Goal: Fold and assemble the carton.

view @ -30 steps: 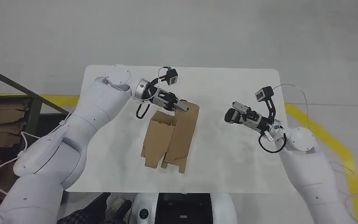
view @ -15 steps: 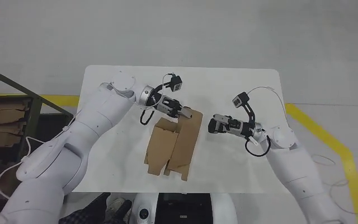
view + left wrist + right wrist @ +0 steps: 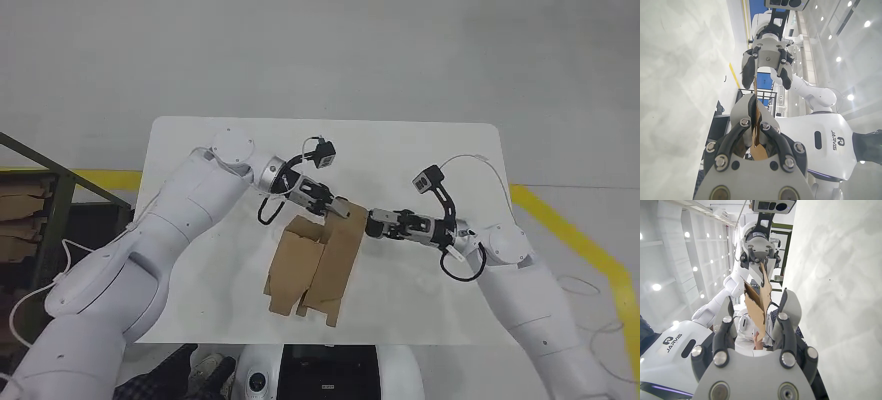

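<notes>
The flattened brown carton (image 3: 310, 265) lies lengthwise near the table's middle, its far end raised off the surface. My left gripper (image 3: 335, 207) is shut on that far edge; in the left wrist view the cardboard (image 3: 757, 151) is pinched between its pads at the left gripper (image 3: 754, 102). My right gripper (image 3: 372, 224) is at the carton's far right corner, open, its fingers either side of the board's edge. In the right wrist view the carton (image 3: 757, 306) stands between the spread fingers of the right gripper (image 3: 758, 302), closer to neither pad that I can tell.
The white table (image 3: 200, 300) has free room to the left and right of the carton. A dark rack with stacked flat cardboard (image 3: 25, 205) stands beyond the table's left side. Yellow floor tape (image 3: 560, 225) runs past the right edge.
My right arm has swung in from the right side of the table to the carton's corner. The left gripper and the carton have shifted slightly right and toward me.
</notes>
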Available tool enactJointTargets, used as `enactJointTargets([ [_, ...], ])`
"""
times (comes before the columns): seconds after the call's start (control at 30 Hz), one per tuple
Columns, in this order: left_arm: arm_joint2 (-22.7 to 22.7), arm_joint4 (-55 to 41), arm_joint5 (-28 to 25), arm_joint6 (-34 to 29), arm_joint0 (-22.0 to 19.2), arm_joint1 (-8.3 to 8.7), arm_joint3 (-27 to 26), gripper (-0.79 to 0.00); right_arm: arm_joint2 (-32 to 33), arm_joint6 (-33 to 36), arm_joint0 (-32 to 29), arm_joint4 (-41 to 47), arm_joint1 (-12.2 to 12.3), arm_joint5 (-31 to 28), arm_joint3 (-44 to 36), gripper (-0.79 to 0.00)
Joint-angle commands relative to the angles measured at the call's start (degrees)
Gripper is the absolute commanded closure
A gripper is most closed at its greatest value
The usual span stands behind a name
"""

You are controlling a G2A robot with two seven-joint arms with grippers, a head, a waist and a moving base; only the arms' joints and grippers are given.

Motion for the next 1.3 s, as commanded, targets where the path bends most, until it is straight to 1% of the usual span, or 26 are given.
enactJointTargets([
  [0.0,-0.1,0.1,-0.3,-0.1,-0.1,-0.30,0.3,0.000,-0.1,0.2,0.0,-0.1,0.0,0.3,-0.2,-0.354],
  [0.27,-0.7,0.2,-1.1,0.2,-0.4,-1.38,1.2,0.000,-1.0,1.0,0.0,0.1,-0.2,1.0,-0.1,-0.323],
  [0.33,-0.9,0.0,-0.9,0.0,-0.3,-1.58,1.6,0.000,-1.1,1.1,0.0,0.1,-0.2,1.0,-0.2,-0.292],
  [0.43,-1.1,0.1,-0.8,0.0,-0.4,-1.90,2.2,0.000,-1.1,1.3,0.0,0.0,-0.2,1.1,-0.3,-0.222],
  [0.7,-1.7,-0.1,-0.1,-0.7,-0.1,-2.57,2.6,0.000,-1.4,0.7,0.1,-0.5,-0.3,1.5,0.0,-0.132],
  [0.77,-1.7,0.0,-0.1,-0.7,-0.1,-2.67,2.7,0.000,-1.4,0.6,0.2,-0.5,-0.3,1.6,0.2,-0.058],
  [0.87,-1.9,-0.2,-0.1,-0.7,0.0,-2.81,2.8,0.000,-1.5,0.7,0.3,-0.4,-0.4,1.8,0.3,-0.043],
  [0.93,-2.0,-0.3,-0.1,-0.7,0.0,-2.90,2.9,0.000,-1.6,0.8,0.4,-0.4,-0.4,2.0,0.4,0.000],
  [1.07,-2.3,-0.5,-0.1,-0.7,0.1,-3.06,2.6,0.000,-1.7,1.4,0.4,0.3,-0.4,2.3,0.6,0.000],
  [1.1,-2.4,-0.6,-0.1,-0.7,0.1,-3.09,2.5,-0.145,-1.7,1.6,0.4,0.7,-0.5,2.4,0.6,0.000],
  [1.13,-2.5,-0.8,-0.1,-0.7,0.1,-3.09,2.4,-0.409,-1.7,1.9,0.5,1.2,-0.5,2.5,0.7,0.000],
  [1.17,-2.9,-1.2,-0.1,-0.7,0.2,-3.08,2.4,-0.785,-1.7,2.1,0.5,1.5,-0.5,2.5,0.9,0.000],
  [1.27,-3.9,-2.8,-0.1,-0.7,0.6,-2.97,2.5,-0.785,-1.7,2.5,0.6,2.1,-0.5,2.6,1.3,0.000],
])
